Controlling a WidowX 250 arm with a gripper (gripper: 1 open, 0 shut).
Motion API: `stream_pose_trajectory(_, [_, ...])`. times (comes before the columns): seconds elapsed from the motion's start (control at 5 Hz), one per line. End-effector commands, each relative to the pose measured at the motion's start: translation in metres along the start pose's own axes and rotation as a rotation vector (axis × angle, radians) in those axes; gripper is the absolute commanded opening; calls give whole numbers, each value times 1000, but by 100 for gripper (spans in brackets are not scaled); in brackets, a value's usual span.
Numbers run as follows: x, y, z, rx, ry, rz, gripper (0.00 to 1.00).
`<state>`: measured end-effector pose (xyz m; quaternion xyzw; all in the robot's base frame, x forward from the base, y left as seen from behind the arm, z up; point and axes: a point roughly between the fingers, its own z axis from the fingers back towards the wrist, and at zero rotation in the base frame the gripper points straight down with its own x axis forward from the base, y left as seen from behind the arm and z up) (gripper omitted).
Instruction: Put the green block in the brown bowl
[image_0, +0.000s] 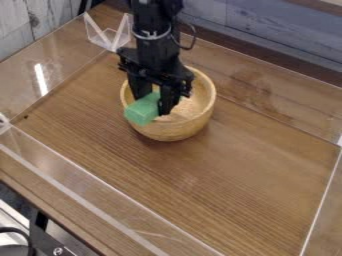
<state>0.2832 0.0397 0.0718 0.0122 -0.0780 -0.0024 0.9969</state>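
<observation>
One gripper (150, 94), one brown bowl (197, 112), one green block (142, 108)

We see the robot arm (156, 28) reaching down from the top of the view to the round wooden bowl on the brown table (234, 185). The gripper's jaws hold the green block, which we find at the bowl's left side, overlapping the rim in our view; we cannot tell whether block and bowl touch.

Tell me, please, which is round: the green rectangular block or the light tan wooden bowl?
The wooden bowl, with its curved rim; the green block has straight edges.
</observation>
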Motion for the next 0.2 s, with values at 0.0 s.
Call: stream_pose_trajectory(0.0, [5,-10,11,15,-79,-53,0])
